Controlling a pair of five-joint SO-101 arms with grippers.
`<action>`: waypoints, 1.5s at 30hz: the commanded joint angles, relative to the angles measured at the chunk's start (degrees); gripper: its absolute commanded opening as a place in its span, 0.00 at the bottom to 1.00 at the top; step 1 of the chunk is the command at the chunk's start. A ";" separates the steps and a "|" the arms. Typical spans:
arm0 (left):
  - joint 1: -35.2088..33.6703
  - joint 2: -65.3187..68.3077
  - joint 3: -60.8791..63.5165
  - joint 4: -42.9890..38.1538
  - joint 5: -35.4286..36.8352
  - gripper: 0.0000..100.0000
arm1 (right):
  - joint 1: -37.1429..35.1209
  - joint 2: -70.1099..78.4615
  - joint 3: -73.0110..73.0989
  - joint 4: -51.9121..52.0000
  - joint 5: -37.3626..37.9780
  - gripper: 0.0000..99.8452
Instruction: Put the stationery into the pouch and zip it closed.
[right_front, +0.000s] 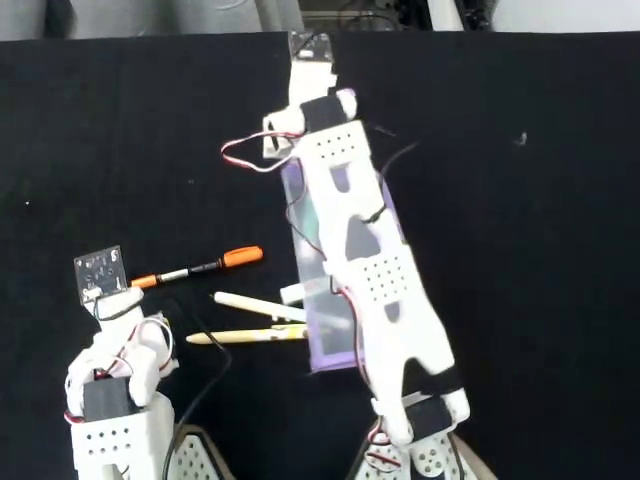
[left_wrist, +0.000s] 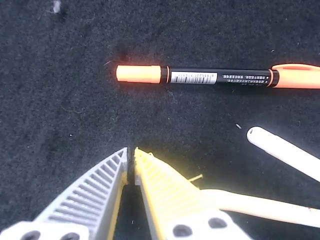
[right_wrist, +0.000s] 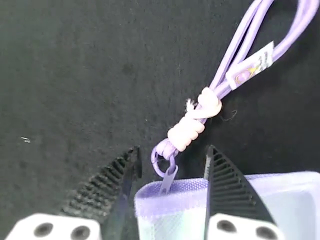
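The right claw (right_wrist: 172, 150) is partly open. The end of the purple pouch (right_wrist: 230, 200) sits between its two fingers, with the zipper tab (right_wrist: 168, 179) right in the middle. A purple cord (right_wrist: 240, 55) with a knot runs on past the tips. The left claw (left_wrist: 131, 151) is squeezed together with nothing in it. Just ahead of it lies the orange marker (left_wrist: 215, 77). A white pen (left_wrist: 285, 152) and a cream pen (left_wrist: 260, 207) lie beside it on the black table (left_wrist: 50, 75).
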 joint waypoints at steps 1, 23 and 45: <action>0.22 0.26 1.27 0.18 0.26 0.03 | -0.53 3.38 -3.12 -3.25 0.26 0.20; 0.22 0.26 1.27 0.18 0.26 0.03 | 0.53 5.05 -6.02 -5.98 0.62 0.01; 0.22 0.26 1.27 0.18 0.26 0.03 | 4.75 -20.88 -9.10 -9.14 2.99 0.01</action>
